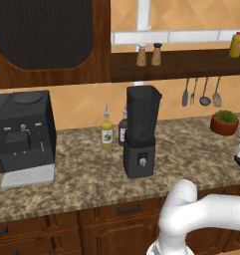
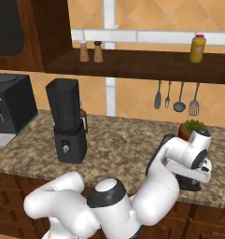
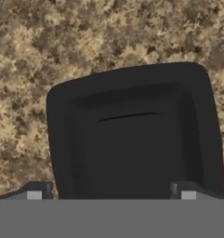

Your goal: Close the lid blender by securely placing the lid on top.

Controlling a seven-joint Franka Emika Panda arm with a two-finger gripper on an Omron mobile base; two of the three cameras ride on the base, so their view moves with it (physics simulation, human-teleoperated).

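1. Currently hovering: white arm's two-finger gripper (image 3: 111,193) parked low over a black squarish plastic lid (image 3: 134,135) lying flat on the speckled brown granite counter (image 3: 62,42), near the counter's front edge at its right end.
2. Jaws spread wide, one dark fingertip just beside the lid's left edge, the other over the lid itself, nothing pinched. Open stance reads as set-up for a grasp across the lid's width.
3. Wrist bent downward in the right base view, gripper (image 2: 191,179) pointing at the counter. Contact with the lid: cannot tell from here.
4. Tall black blender (image 1: 141,132) upright mid-counter, well apart from the lid, dark tapered jar on boxy base with round front knob. Jar top open, so lid not yet on.
5. Just behind the blender toward the back wall: small yellow-green oil bottle (image 1: 107,130) and dark brown bottle (image 1: 123,127). Wide black coffee machine (image 1: 24,134) at the counter's left end. Potted green plant in a terracotta pot (image 2: 192,128) by the back edge, near the arm's wrist.
6. Judgement: pre-grasp stage, most of the task ahead. Next: close on the lid, lift, carry left to the jar, square it to the rim, press down.
7. Risk: square lid rotated against square jar mouth means no seat; bottles close enough to clip on approach.
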